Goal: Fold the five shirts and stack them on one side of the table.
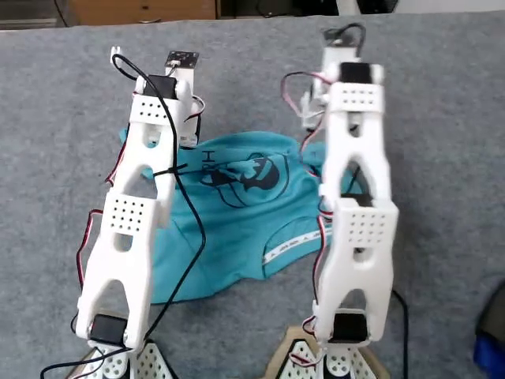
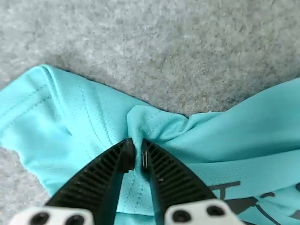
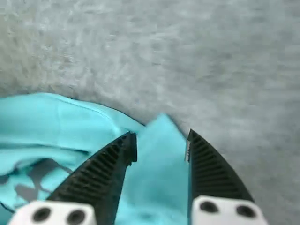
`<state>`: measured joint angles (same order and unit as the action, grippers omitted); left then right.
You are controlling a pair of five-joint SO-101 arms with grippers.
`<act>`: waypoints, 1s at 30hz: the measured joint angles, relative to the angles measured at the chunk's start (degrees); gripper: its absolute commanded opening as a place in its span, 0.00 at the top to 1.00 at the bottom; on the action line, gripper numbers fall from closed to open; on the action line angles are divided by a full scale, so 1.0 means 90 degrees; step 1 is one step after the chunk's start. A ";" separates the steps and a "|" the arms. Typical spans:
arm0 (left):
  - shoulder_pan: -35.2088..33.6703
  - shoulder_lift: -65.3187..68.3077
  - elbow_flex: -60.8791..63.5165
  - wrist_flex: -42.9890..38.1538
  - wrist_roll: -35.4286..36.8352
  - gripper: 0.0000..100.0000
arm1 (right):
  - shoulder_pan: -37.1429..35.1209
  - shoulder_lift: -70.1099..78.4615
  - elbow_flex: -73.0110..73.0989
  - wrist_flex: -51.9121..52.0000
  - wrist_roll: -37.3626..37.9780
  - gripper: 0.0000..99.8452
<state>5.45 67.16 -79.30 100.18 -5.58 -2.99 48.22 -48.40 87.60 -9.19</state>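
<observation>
One teal shirt [image 1: 237, 229], rumpled, on fuzzy grey table [image 1: 71, 103]. My left gripper [image 2: 136, 152]: jaws clamped on stitched fold. Right gripper [image 3: 160, 140]: jaws apart over pointed corner.

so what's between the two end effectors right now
The teal shirt: its printed part spans the gap between the left end effector and the right end effector, seen in the high view.

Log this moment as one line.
left gripper: shut on shirt edge | right gripper: open, astride shirt corner | shirt: spread, rumpled, on grey table
</observation>
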 measured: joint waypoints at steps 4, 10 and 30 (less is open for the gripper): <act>0.0000 0.0000 0.0000 0.0000 0.0000 0.98 | -0.0068 0.0430 0.0000 -0.0088 -0.0283 0.81; 0.0000 0.0000 0.0000 0.0000 0.0000 0.98 | -0.0068 0.0694 0.0000 -0.0449 -0.0361 0.81; 0.0000 0.0000 0.0000 0.0000 0.0000 0.98 | 0.0029 0.0957 -0.0674 -0.0117 0.0059 0.81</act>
<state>5.45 67.16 -79.30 100.18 -5.58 -2.73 56.84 -54.46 86.55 -8.66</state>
